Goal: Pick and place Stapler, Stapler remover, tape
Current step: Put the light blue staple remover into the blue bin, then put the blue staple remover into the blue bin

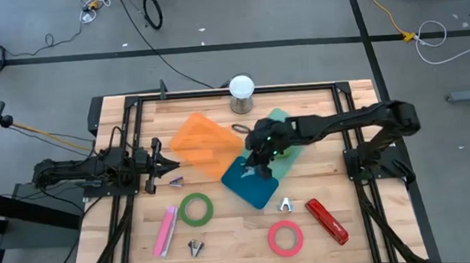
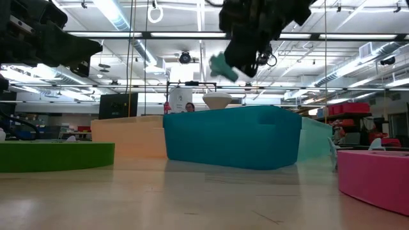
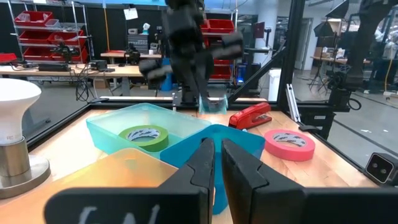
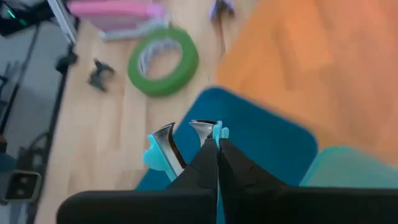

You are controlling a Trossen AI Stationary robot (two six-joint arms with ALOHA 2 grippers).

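A: Where was the right gripper (image 4: 217, 144)?
B: Above the dark teal bin (image 1: 252, 183), clenched on a teal staple remover (image 4: 163, 148).
A: The left gripper (image 1: 173, 163)?
B: Pinched shut, empty, at the table's (image 1: 235, 236) left side.
A: The rest?
B: Red stapler (image 1: 327, 221), pink tape (image 1: 285, 237) and green tape (image 1: 196, 208) lay on the wood.

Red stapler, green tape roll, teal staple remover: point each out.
red stapler (image 1: 327, 221), high view, mid body.
green tape roll (image 1: 196, 208), high view, ring's left band.
teal staple remover (image 4: 154, 157), right wrist view, handle.
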